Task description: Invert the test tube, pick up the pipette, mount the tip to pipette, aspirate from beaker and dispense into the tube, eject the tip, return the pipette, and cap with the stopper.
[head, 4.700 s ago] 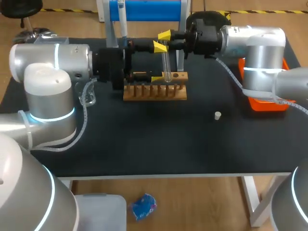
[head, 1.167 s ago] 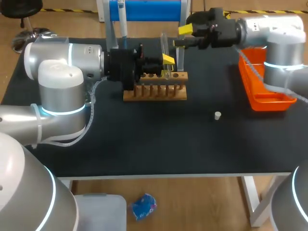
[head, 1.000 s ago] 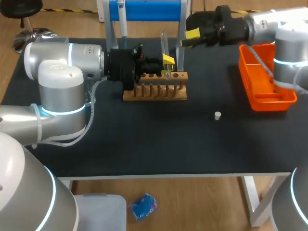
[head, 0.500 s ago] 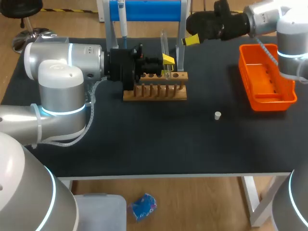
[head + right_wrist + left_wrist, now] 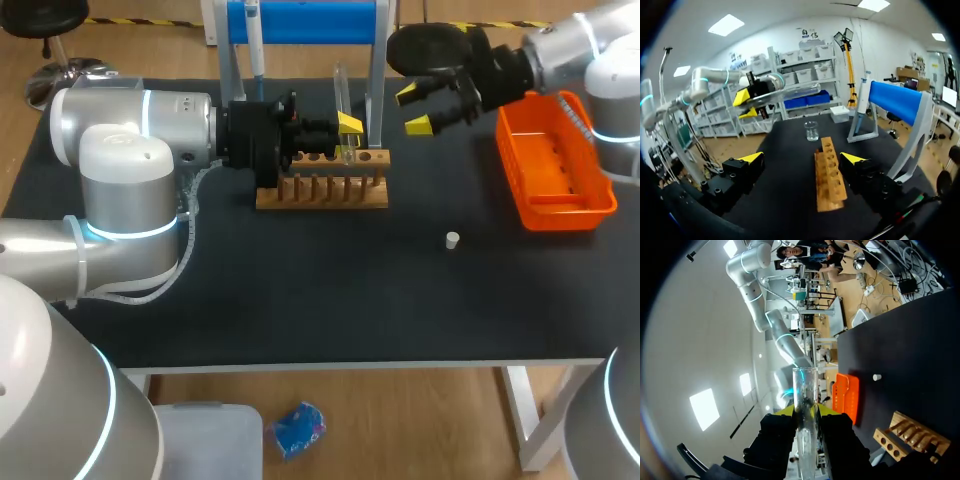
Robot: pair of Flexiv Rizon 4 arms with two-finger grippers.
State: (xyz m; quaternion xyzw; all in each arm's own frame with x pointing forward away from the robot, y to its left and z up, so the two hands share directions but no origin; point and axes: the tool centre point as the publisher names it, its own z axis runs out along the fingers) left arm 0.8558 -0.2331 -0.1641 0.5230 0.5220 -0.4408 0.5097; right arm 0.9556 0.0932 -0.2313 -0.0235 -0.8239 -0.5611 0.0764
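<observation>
Test tube (image 5: 341, 92) nearly level in left jaws, by rack (image 5: 320, 196) edge.

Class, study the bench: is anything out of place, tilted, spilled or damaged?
Nothing looks spilled or broken. The only stray item is the stopper, lying alone on the table, apart from the rack. The tube is nearly level, held in the left gripper.

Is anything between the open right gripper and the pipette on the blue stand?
Nothing visible does. In the right wrist view the pipette hangs in plain sight beyond the right gripper, which is open; the rack lies lower, and the test tube is off to the other side.
</observation>
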